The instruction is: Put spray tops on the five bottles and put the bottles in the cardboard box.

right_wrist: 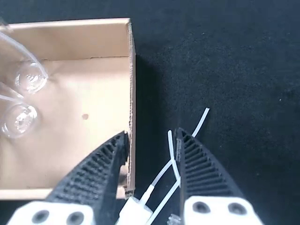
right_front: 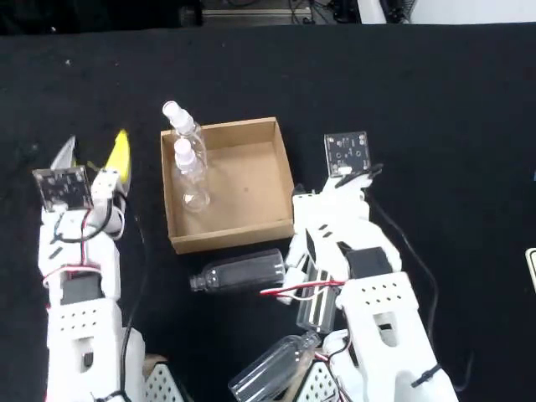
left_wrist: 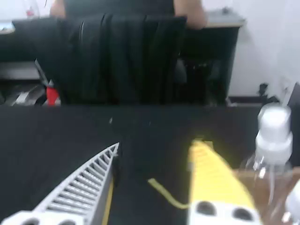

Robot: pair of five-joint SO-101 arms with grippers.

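The open cardboard box [right_front: 243, 188] sits mid-table. Two clear bottles with white spray tops [right_front: 186, 155] stand against its left wall; their bases [right_wrist: 19, 120] show through the right wrist camera. One capped bottle [left_wrist: 272, 136] rises beside my left gripper [right_front: 95, 142] [left_wrist: 157, 145], which is open and empty over the black table left of the box. My right gripper [right_front: 300, 230] [right_wrist: 151, 135] hovers open by the box's front right corner. A white spray top [right_wrist: 134, 210] with thin dip tubes lies between its black fingers. Three uncapped bottles [right_front: 239, 272] lie in front of the box.
One uncapped bottle [right_front: 272, 364] lies near the arm bases, and another [right_front: 316, 306] is partly under the right arm. The box's right wall [right_wrist: 130, 93] stands close to the right gripper's left finger. Open black table stretches behind and to the right of the box.
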